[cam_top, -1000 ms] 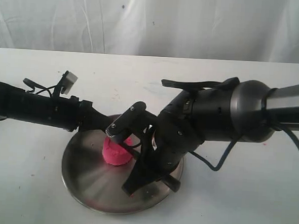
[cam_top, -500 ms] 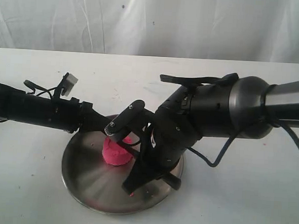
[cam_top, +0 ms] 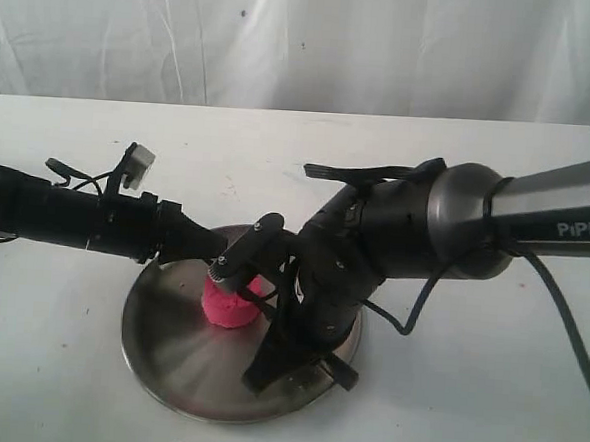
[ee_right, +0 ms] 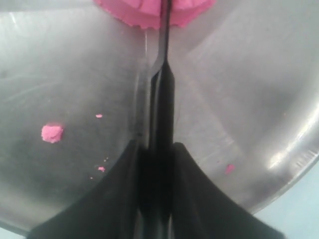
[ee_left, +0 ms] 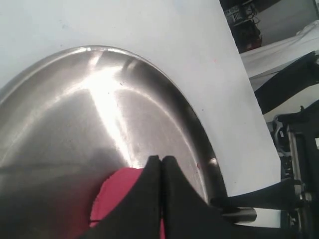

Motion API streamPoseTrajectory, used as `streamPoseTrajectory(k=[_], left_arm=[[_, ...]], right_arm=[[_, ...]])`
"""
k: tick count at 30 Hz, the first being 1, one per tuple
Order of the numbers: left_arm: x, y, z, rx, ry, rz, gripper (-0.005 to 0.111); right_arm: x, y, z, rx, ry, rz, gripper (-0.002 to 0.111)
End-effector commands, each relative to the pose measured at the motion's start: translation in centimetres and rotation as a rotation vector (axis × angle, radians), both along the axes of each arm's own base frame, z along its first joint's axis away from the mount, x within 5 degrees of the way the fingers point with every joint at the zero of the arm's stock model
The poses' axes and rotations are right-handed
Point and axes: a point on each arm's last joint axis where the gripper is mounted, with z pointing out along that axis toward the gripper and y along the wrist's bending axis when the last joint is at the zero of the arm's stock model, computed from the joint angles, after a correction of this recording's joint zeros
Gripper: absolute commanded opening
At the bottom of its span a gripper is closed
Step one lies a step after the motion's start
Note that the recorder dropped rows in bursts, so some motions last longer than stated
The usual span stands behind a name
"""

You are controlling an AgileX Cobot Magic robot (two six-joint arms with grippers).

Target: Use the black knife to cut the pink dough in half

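Note:
The pink dough [cam_top: 230,305] stands as one lump on the steel plate [cam_top: 167,345]. My left gripper [cam_top: 211,248] reaches in from the left. In the left wrist view this gripper [ee_left: 160,160] is shut, its tips together over the dough [ee_left: 112,195]. My right gripper [ee_right: 155,147] is shut on the handle of the black knife [ee_right: 162,84]. The blade runs edge-on into the middle of the dough [ee_right: 124,11]. In the exterior view the right gripper [cam_top: 280,328] hangs over the plate beside the dough, and the arm hides the knife.
Small pink crumbs [ee_right: 52,133] lie on the plate [ee_right: 239,99] near the knife. The plate's rim [ee_left: 199,129] curves close by the left gripper. White tabletop [cam_top: 485,393] surrounds the plate, and a white curtain [cam_top: 306,41] hangs behind.
The right arm has sunk a little. The left arm has barely moved. The dough stays in place.

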Motion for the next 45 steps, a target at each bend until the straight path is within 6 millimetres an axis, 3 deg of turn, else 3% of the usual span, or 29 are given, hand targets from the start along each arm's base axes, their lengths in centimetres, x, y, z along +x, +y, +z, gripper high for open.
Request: streamPoseTrajectory(k=[1, 13, 20, 28, 32, 40, 45], left_arm=[[-0.3, -0.1, -0.5, 0.026, -0.003, -0.026, 0.000], [-0.7, 0.2, -1.6, 0.097, 0.019, -0.004, 0.000], [0.2, -0.1, 2.4, 0.060, -0.073, -0.103, 0.000], [0.4, 1.2, 6.5, 0.350, -0.029, -0.127, 0.000], [0.5, 0.9, 6.3, 0.382, -0.042, -0.135, 0.000], [0.3, -1.8, 4.8, 0.506, -0.059, -0.169, 0.000], [0.3, -1.9, 4.8, 0.514, -0.066, -0.168, 0.000]], right_arm=[[0.1, 0.3, 0.2, 0.012, -0.009, 0.006, 0.007], [0.5, 0.6, 2.0, 0.045, -0.043, 0.004, 0.007], [0.4, 0.6, 2.0, 0.045, -0.041, 0.003, 0.007], [0.5, 0.7, 2.0, 0.047, -0.042, 0.003, 0.007], [0.5, 0.7, 2.0, 0.049, -0.043, 0.003, 0.007], [0.4, 0.6, 2.0, 0.042, -0.039, 0.002, 0.007], [0.4, 0.6, 2.0, 0.042, -0.039, 0.002, 0.007]])
